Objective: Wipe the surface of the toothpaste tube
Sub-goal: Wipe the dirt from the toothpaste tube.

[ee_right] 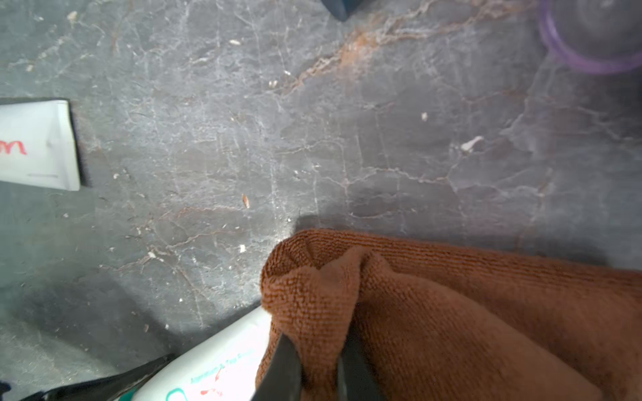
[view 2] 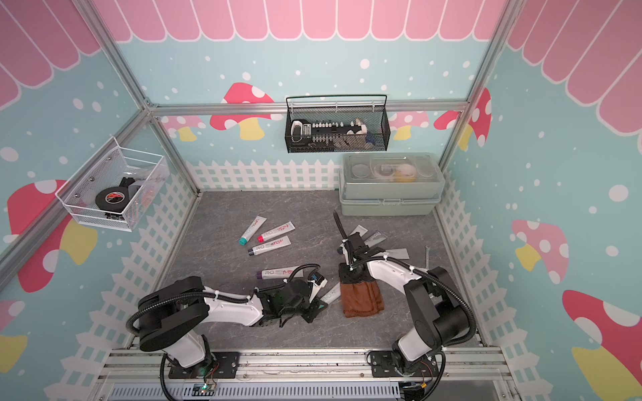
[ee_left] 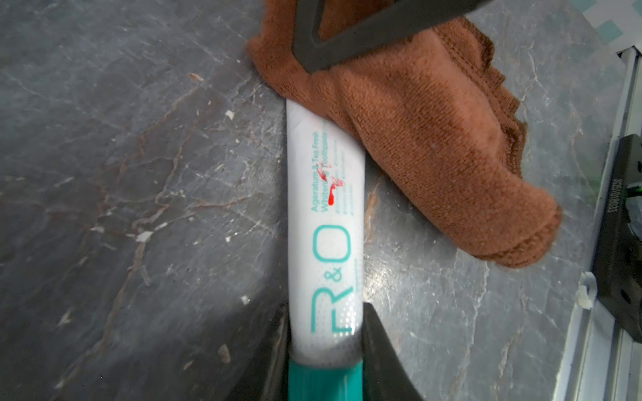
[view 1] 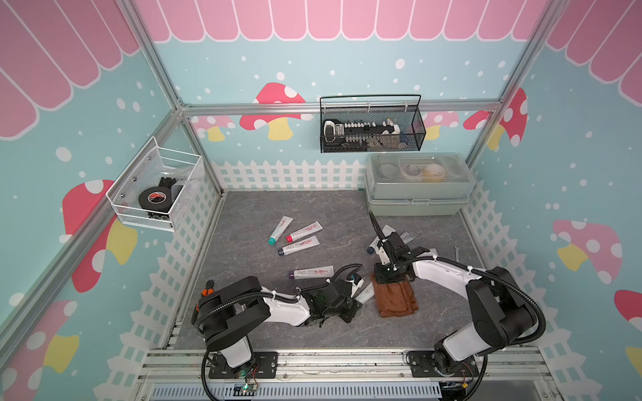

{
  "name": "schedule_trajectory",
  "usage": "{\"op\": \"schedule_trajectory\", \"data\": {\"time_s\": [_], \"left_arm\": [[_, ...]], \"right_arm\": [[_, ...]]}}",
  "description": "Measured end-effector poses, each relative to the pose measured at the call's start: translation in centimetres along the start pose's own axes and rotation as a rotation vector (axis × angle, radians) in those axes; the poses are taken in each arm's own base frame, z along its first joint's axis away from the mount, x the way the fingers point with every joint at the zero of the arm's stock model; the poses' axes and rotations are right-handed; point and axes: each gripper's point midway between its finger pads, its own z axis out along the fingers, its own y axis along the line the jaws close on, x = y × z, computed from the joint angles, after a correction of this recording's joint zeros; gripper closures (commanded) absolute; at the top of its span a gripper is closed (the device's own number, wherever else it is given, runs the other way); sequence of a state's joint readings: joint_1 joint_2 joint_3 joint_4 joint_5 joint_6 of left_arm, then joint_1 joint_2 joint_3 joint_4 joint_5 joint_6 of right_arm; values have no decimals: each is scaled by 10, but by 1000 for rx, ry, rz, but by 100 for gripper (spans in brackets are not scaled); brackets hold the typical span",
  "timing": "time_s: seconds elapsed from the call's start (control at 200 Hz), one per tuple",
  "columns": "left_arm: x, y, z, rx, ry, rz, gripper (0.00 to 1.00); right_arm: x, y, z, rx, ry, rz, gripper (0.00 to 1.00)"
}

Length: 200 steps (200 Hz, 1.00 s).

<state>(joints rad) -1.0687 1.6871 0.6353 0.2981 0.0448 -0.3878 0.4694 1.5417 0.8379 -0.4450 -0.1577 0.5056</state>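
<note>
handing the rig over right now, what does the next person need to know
Left hand shut on the tube, just above its teal cap.
Right hand shut on the cloth, bunched over the tube's tail end.
Done: both grips made, cloth touching the tube.
Left: the red smear on the label is uncovered; probably drag the cloth along the tube toward the cap.
</note>
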Motion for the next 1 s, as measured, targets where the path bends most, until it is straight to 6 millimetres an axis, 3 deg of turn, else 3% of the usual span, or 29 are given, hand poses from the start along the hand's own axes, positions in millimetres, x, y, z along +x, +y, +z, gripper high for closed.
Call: {"op": "schedule_trajectory", "data": {"time_s": [0.425,0.65,0.886,1.001], "left_arm": [[-8,-3,10,-23,51,25,73],[-7,-2,9,-16,27,22,73],[-5,0,4,-9,-1,11,73],[-5,1,3,-8,-4,10,72]], "right_arm": [[30,50,-10,-215,50,-74,88],[27,38,-9,-103,43,-96,88],[16,4,-7,106,1,-87,88],[14,-2,-6,120,-5,-76,86]]}}
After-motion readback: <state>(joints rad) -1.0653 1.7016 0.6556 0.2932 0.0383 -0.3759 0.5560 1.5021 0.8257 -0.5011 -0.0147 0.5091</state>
